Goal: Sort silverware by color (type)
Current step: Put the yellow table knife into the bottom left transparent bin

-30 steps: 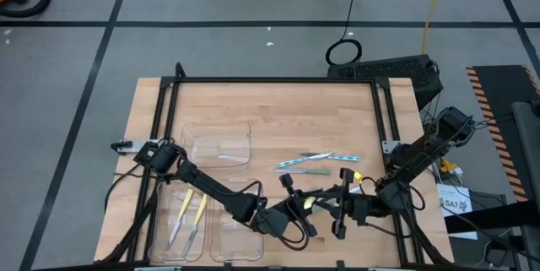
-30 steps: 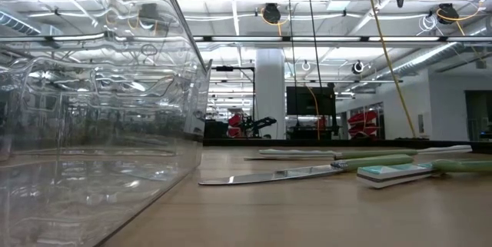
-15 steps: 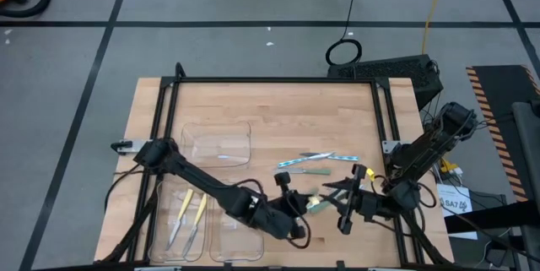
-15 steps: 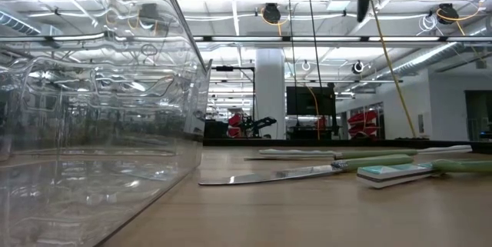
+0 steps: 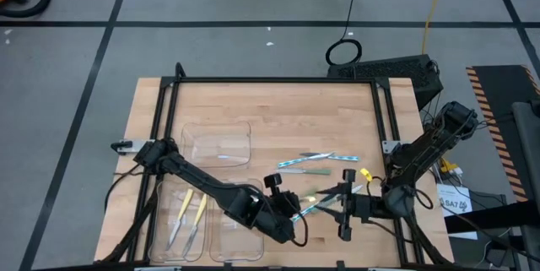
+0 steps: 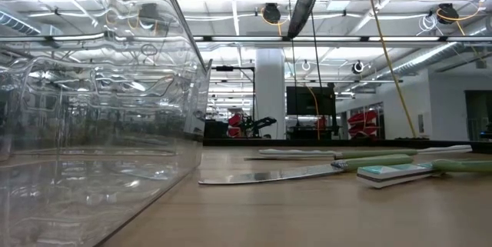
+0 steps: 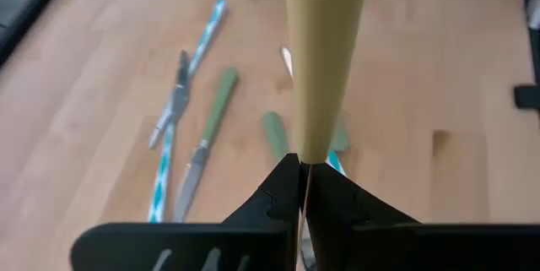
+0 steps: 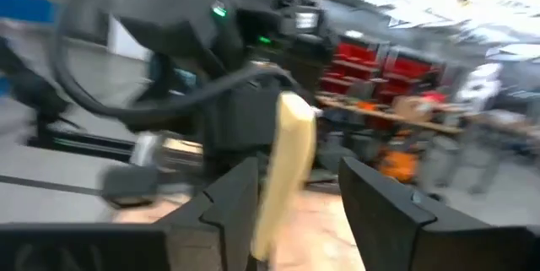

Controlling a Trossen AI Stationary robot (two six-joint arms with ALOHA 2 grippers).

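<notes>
My left gripper (image 5: 295, 214) is shut on a yellow-handled piece of silverware (image 7: 325, 51) held above the table's near right part. The handle (image 8: 287, 161) reaches out between the fingers of my right gripper (image 8: 299, 168), which stands open with a finger on each side; whether either finger touches the handle I cannot tell. Green-handled (image 7: 211, 115) and blue-handled silverware (image 5: 316, 163) lie flat on the wood beyond. Two yellow-handled pieces (image 5: 187, 216) lie in a clear tray at the near left. My left gripper pinches the yellow-handled piece between its two fingers at the handle's narrow end (image 7: 304, 149), where the handle meets the metal. The handle sticks up from the fingertips, across the fingers. The piece is lifted clear of the table, slanting toward my right gripper.
A clear tray (image 5: 218, 144) stands at the middle left, and two more (image 5: 228, 233) at the near left. A black frame (image 5: 278, 80) runs around the wooden top. The right arm (image 5: 422, 149) comes in from the right edge. Bare wood lies at the far middle.
My right gripper has opened around the yellow handle and let it go. My left gripper has kept hold, come down a little and tipped up from pointing steeply down to a shallower slant, swinging the piece with it.
</notes>
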